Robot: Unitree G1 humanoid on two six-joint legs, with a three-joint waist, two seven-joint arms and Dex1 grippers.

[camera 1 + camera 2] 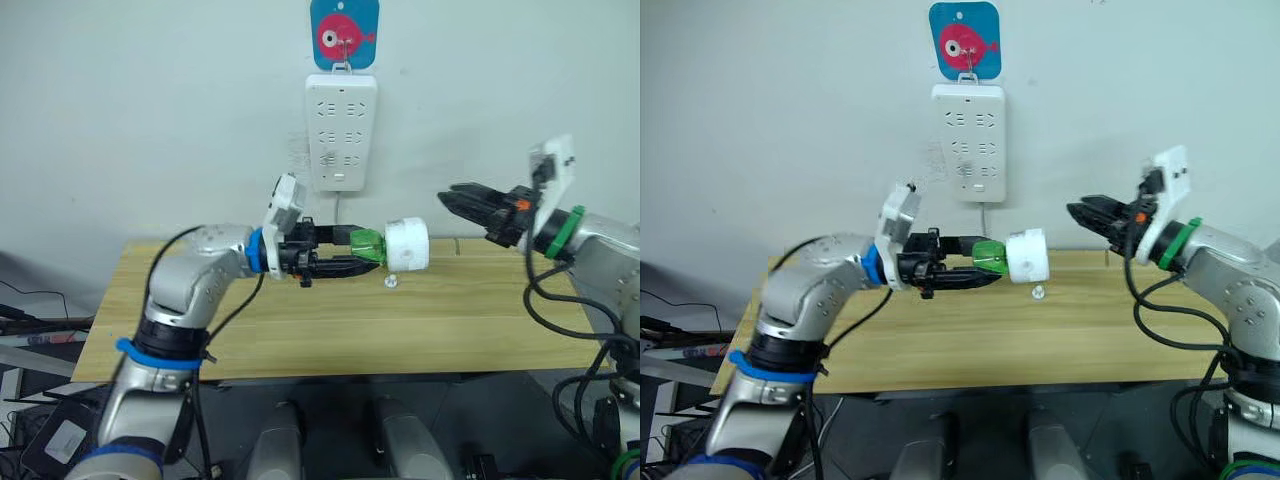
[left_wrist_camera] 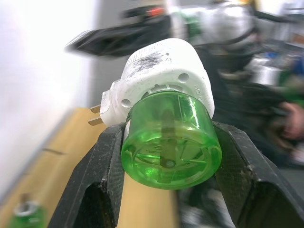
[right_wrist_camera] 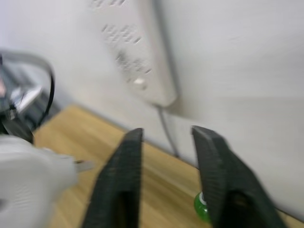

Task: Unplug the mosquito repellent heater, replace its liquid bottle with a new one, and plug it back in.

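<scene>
Above the wooden counter [image 1: 330, 330], my left end effector [image 1: 345, 252] is squeezed tight on the green bottle [image 1: 368, 248], which is stuck in the mosquito repellent heater [image 1: 408, 245]. I see both held in the air, below the wall power strip [image 1: 341, 132]. My right end effector [image 1: 458, 202] moves nearby, fingers apart, holding nothing.

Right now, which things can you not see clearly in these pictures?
- Left wrist view: the bottle hides the heater opening; the right gripper is blurred.
- Eye views: the small object on the table is too small to identify.
- Right wrist view: a finger partly hides a green item.
</scene>
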